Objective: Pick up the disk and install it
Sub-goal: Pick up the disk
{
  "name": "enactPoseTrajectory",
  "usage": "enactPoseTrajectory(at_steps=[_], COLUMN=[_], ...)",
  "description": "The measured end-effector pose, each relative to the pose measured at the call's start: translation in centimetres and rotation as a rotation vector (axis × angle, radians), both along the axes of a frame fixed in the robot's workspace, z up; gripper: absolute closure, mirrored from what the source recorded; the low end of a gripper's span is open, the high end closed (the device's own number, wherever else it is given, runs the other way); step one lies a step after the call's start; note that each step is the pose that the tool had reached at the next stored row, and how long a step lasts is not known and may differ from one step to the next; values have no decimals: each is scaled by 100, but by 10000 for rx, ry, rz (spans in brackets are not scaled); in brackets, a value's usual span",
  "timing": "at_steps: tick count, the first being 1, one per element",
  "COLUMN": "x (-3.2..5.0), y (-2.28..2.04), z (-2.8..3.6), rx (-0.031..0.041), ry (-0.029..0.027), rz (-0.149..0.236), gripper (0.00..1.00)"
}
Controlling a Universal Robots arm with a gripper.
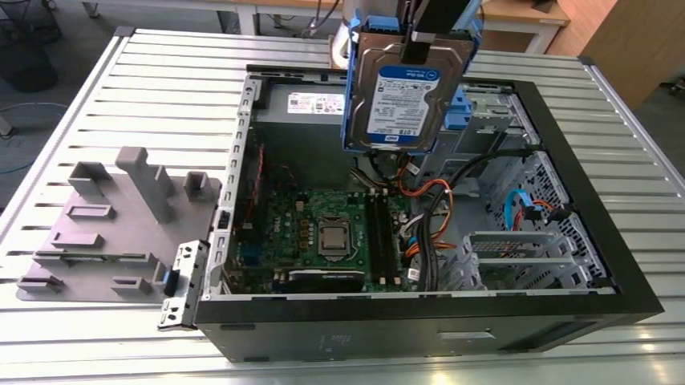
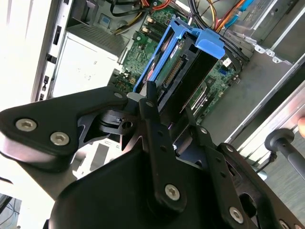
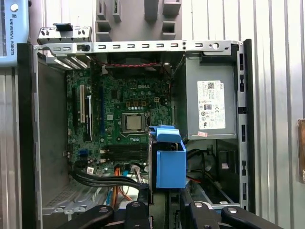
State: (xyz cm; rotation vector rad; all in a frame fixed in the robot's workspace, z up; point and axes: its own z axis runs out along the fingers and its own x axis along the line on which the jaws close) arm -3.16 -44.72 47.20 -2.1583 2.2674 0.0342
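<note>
Gripper (image 2: 169,107) was pinched shut on the blue-framed disk (image 1: 405,96) — the drive hung upright, label outward, over the open computer case (image 1: 599,265), near the grey power supply (image 1: 310,103).

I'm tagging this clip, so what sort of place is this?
Probably a robotics lab bench: an open computer case lies on a slatted table, and the tool holds the disk above it.

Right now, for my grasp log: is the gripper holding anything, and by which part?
The gripper holds the flat silver-metal hard drive in its blue plastic carrier bracket, clamped across its top end.
</note>
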Motion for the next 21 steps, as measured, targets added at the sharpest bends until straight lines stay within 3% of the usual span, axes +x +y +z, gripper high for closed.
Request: enactPoseTrajectory(at_steps=[13,21], x=[0,0], y=[-78,-88], z=[-1,-1], rx=[-78,-91], ry=[0,0], rz=[0,0], gripper=[65,65])
